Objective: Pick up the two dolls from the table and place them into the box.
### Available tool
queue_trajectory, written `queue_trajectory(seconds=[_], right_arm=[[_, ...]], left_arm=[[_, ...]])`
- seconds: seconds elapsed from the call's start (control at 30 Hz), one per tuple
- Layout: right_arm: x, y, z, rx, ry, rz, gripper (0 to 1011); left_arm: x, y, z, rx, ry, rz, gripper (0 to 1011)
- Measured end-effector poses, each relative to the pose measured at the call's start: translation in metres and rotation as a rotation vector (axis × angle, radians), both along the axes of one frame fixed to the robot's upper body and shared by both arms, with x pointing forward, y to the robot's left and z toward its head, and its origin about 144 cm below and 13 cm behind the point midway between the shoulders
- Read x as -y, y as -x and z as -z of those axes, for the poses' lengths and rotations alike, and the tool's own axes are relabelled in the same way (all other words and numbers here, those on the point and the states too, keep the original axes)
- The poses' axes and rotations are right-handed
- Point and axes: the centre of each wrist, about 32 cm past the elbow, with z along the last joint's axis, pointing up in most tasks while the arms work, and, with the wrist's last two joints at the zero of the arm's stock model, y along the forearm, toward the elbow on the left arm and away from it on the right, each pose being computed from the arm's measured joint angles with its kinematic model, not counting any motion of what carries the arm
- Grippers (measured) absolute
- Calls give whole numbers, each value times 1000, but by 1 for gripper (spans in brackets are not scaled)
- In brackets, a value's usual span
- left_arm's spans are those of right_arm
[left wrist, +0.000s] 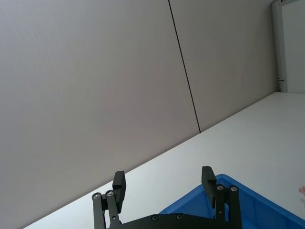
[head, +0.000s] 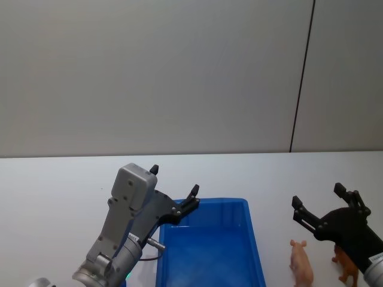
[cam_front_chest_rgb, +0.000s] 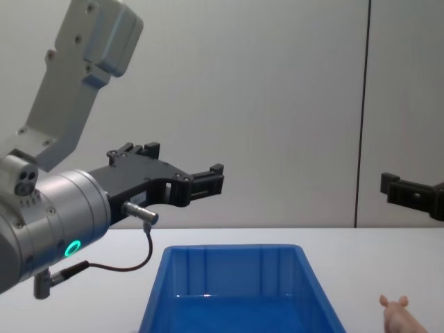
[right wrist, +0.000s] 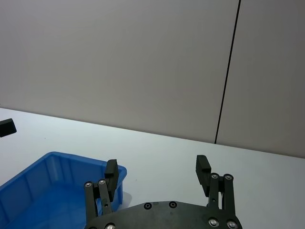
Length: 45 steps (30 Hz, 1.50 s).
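On the table, right of the box: the pink pig (head: 301, 263) was just beside the box's right wall. The brown doll (head: 345, 266) was a little farther right, partly hidden behind the right arm.
Box: the blue box (head: 256, 251) sat on the white table (head: 60, 191) in front of the robot, between the two arms. No doll was seen on the part of its floor that showed.
Left gripper (head: 174, 180): raised in the air near the box's far left corner, jaws spread wide, nothing between them.
Right gripper (head: 317, 194): raised above the table to the right of the box, near the two dolls, jaws spread wide and gripping nothing.
Done so far: apparently nothing, as both dolls were on the table and neither was gripped.
Left to do: all of it, by this reading. Each doll had to be picked up, carried over the rim and let go inside.
Likely next step: the right gripper looked best placed to come down on the pig or the brown doll, both being on its side.
Likely snag: the two dolls were close together, so the open jaws might nudge one while closing on the other.
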Motion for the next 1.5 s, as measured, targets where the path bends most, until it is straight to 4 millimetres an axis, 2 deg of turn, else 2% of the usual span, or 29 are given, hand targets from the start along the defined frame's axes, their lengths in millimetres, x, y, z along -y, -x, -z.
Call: queue_trajectory(seconds=[1.5], right_arm=[[0, 0, 0, -2, 1, 1, 1001]], left_arm=[[0, 0, 0, 0, 0, 0, 1003]])
